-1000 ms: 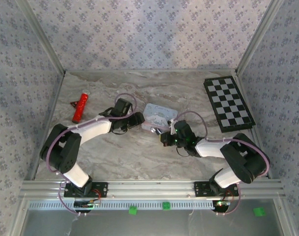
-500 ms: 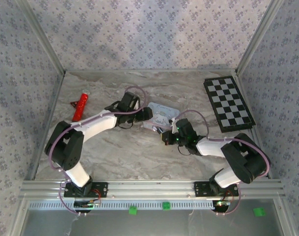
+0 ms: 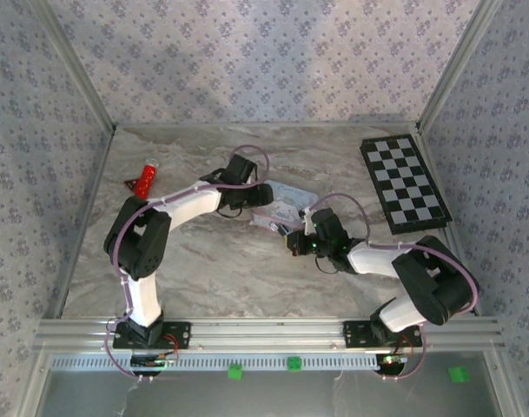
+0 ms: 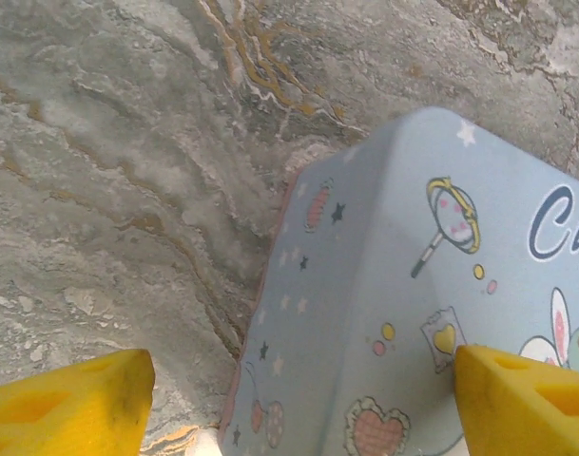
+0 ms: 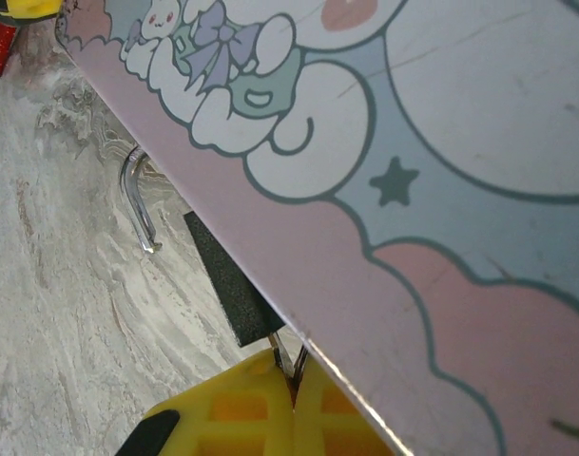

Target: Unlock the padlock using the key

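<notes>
1. Padlock point(image 5: 224, 275) lies flat on the table point(image 5: 51, 313), pressed against the pink side wall of the tin point(image 5: 441, 142), at the tin's 6 o'clock edge from above.
2. Right gripper point(image 5: 291, 385) is pinched tight on a thin metal blade, likely the key point(image 5: 286, 353).
3. It sits at 11 o'clock just beside those tips, with its long axis running 5-to-11 and its shackle point(image 5: 137, 201) at the far end. The right arm is nearer.
4. Left gripper point(image 4: 291, 404) has its jaws spread wide over the tin corner, holding nothing.

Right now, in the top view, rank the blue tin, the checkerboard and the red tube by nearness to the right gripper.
1. blue tin, just beyond the right gripper, mid-table.
2. checkerboard, far right.
3. red tube, far left.
</notes>
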`<state>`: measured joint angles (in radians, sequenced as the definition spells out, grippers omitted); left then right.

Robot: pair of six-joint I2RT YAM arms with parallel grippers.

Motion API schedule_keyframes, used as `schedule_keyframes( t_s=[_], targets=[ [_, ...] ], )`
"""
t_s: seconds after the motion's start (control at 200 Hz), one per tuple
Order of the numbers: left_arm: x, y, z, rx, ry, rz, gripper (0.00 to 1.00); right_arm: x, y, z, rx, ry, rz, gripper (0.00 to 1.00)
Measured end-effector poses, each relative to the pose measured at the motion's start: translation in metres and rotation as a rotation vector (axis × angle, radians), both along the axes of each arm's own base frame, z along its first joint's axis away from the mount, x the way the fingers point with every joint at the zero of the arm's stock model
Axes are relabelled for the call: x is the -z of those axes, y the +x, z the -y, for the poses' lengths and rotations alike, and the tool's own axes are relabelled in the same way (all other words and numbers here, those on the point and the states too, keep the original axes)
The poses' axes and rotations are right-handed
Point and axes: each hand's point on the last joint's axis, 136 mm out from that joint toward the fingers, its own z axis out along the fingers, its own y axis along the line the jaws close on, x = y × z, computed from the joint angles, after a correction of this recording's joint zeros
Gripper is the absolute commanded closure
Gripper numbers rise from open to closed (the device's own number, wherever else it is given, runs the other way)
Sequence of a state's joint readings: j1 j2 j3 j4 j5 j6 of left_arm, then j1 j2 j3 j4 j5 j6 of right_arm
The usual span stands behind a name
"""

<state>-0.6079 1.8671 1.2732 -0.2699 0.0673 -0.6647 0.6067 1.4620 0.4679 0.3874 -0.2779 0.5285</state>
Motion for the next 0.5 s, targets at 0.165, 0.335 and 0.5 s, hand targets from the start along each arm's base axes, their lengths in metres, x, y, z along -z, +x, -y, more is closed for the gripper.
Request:
schedule_keyframes(
  t_s=[0.165,0.335,0.5],
  targets=[
    [0.001,0.002,-0.008,-0.040,-0.031,0.006,0.21,-0.003,0.000,0.004,-0.017,-0.032,0.010,1.00],
    [0.002,0.002,-0.006,-0.045,-0.051,0.007,0.21,-0.002,-0.011,0.014,-0.035,-0.102,0.002,0.94],
    [0.002,0.003,-0.006,-0.045,-0.055,0.012,0.21,0.005,-0.020,0.023,-0.054,-0.172,-0.018,0.73]
  ],
)
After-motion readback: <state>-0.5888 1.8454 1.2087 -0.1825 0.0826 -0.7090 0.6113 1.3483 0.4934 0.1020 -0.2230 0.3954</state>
